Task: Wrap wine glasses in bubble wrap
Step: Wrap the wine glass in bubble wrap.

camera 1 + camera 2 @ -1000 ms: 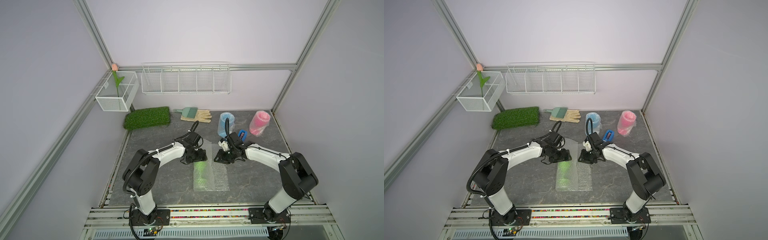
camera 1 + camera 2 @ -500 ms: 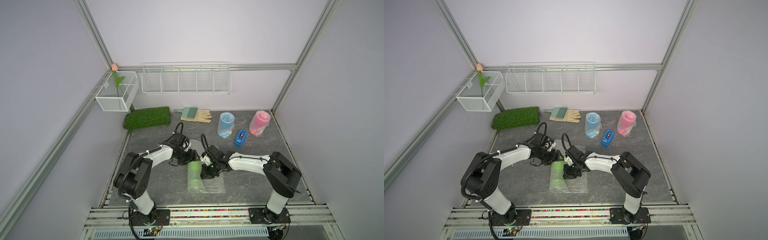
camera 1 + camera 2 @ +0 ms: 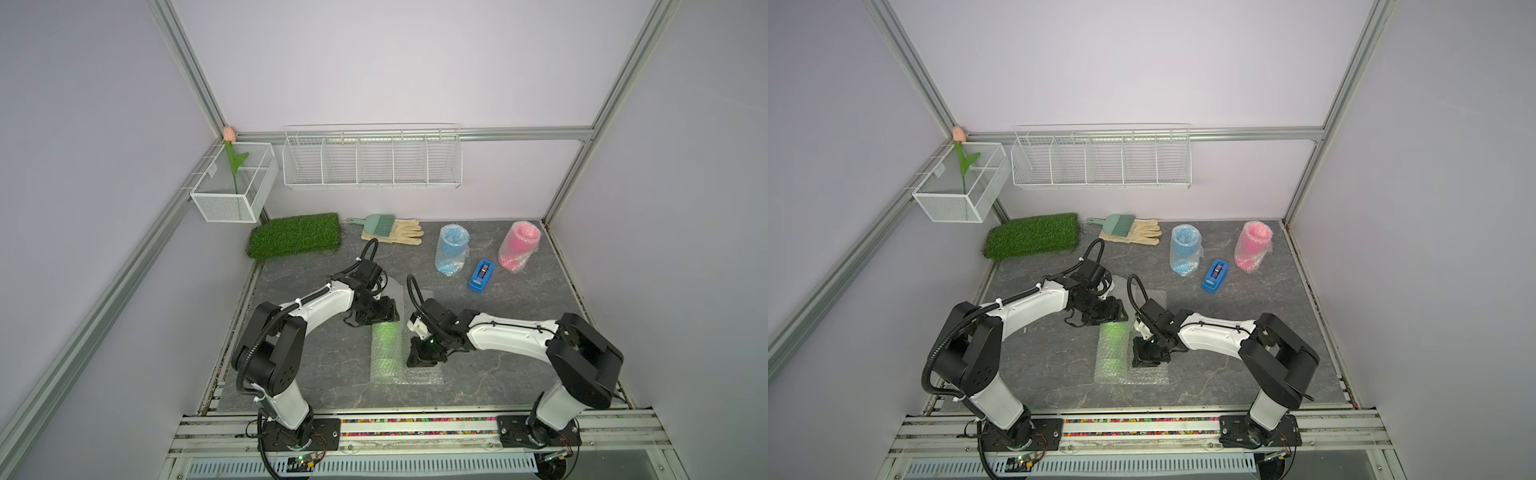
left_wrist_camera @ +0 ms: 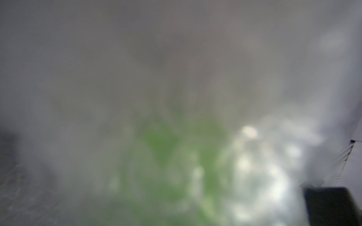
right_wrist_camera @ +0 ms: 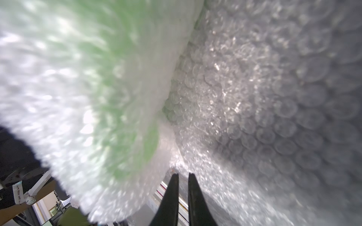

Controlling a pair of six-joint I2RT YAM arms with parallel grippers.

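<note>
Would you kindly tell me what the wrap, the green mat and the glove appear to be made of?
Wrap: clear, glossy plastic film; its round air cells glint in the right wrist view.
Mat: artificial turf, likely plastic, matte; dense green blades.
Glove: cream leather or heavy cloth, matte and softly creased; I cannot tell which.

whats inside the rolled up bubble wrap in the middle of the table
A lime green goblet shows through the bubble wrap as a green blur lying lengthwise. The layers hide its stem, foot and rim, so which way it points cannot be seen.
</note>
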